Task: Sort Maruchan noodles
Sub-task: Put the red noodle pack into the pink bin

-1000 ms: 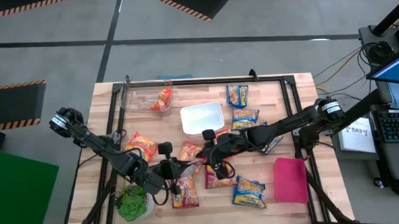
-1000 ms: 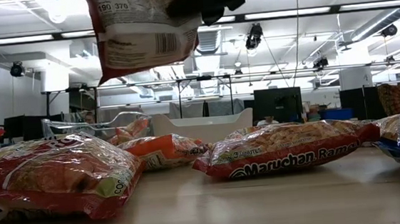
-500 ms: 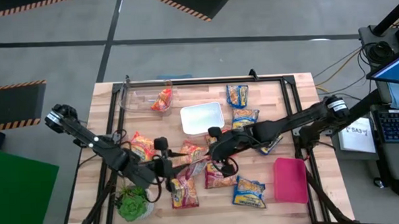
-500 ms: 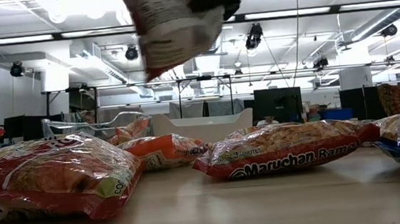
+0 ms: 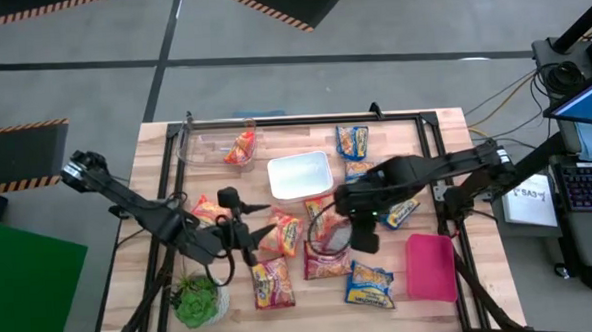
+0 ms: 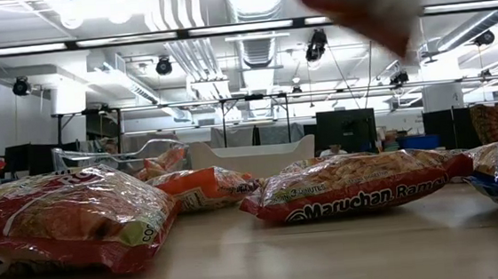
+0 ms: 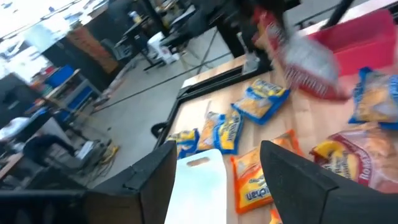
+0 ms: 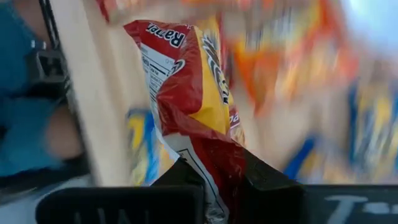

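My right gripper (image 5: 351, 224) is shut on a red-and-yellow Maruchan packet (image 8: 186, 93) and holds it above the middle of the table. The packet shows blurred at the top of the low view (image 6: 372, 5). My left gripper (image 5: 247, 234) is open and empty over the left-middle, beside an orange packet (image 5: 284, 233); the left wrist view shows its gap (image 7: 217, 180). Other packets lie flat on the table: red ones (image 5: 271, 283) (image 5: 325, 265), an orange one (image 5: 210, 212) and blue ones (image 5: 369, 283) (image 5: 361, 173) (image 5: 352, 141). One orange packet (image 5: 240, 146) lies in the clear bin. My right gripper pinches one crumpled end of the red packet (image 8: 214, 168) between its two fingers. The rest of the packet stands out past the fingertips, lifted clear of the table.
A white bin (image 5: 299, 174) stands at the middle, a clear bin (image 5: 210, 145) at the far left and a pink bin (image 5: 430, 265) at the near right. A small green potted plant (image 5: 197, 302) stands at the near left corner.
My right gripper has closed on the red packet and carried it toward the table's right edge, still clear of the table. My left gripper has drawn back a little toward the far edge.
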You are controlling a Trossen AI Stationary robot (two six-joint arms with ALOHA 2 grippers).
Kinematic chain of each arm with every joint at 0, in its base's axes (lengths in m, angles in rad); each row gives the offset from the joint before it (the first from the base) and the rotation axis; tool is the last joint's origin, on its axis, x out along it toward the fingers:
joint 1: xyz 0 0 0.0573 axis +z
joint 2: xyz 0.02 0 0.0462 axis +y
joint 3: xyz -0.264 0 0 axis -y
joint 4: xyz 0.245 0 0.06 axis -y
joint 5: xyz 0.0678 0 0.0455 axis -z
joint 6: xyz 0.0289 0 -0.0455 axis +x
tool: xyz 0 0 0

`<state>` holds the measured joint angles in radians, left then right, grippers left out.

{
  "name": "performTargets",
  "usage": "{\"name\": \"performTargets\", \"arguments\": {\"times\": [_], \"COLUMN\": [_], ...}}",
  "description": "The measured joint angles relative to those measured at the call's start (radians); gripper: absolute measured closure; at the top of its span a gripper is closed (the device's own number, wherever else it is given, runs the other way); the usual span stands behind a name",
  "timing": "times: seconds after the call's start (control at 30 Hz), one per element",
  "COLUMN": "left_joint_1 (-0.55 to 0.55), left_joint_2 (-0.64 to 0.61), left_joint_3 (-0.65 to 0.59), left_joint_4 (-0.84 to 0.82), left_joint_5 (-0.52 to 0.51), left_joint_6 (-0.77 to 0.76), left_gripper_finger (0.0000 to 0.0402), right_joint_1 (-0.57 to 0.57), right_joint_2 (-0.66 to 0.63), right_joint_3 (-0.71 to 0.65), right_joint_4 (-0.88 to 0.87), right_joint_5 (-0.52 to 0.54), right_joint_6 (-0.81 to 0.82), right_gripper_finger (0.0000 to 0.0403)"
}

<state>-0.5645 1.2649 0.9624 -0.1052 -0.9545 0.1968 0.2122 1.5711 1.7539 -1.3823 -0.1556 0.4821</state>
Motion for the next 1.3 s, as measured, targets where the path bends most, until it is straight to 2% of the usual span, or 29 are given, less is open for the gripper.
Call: {"name": "performTargets", "arguments": {"times": [0.13,0.37,0.57,0.77,1.0,1.3], "left_joint_1": [0.000,0.000,0.000,0.000,0.000,0.000], "left_joint_2": [0.016,0.021,0.021,0.021,0.021,0.022], "left_joint_3": [-0.012,-0.016,-0.017,-0.017,-0.017,-0.017], "left_joint_4": [-0.005,-0.009,-0.009,-0.009,0.002,0.002], "left_joint_5": [-0.017,-0.034,-0.034,-0.034,-0.034,-0.034], "left_joint_6": [0.006,0.004,0.001,-0.004,-0.004,-0.015], "left_gripper_finger": [0.0193,0.0194,0.0194,0.0194,0.0194,0.0194], "right_joint_1": [0.031,0.146,0.245,0.309,0.318,0.318], "right_joint_2": [-0.004,-0.033,-0.093,-0.217,-0.368,-0.425], "right_joint_3": [0.000,-0.080,-0.197,-0.374,-0.576,-0.744], "right_joint_4": [-0.178,-0.186,-0.187,-0.189,-0.190,-0.179], "right_joint_5": [-0.067,-0.185,-0.192,-0.193,-0.192,-0.218], "right_joint_6": [0.188,0.335,0.443,0.539,0.608,0.621], "right_gripper_finger": [0.0385,0.0385,0.0385,0.0385,0.0385,0.0385]}}
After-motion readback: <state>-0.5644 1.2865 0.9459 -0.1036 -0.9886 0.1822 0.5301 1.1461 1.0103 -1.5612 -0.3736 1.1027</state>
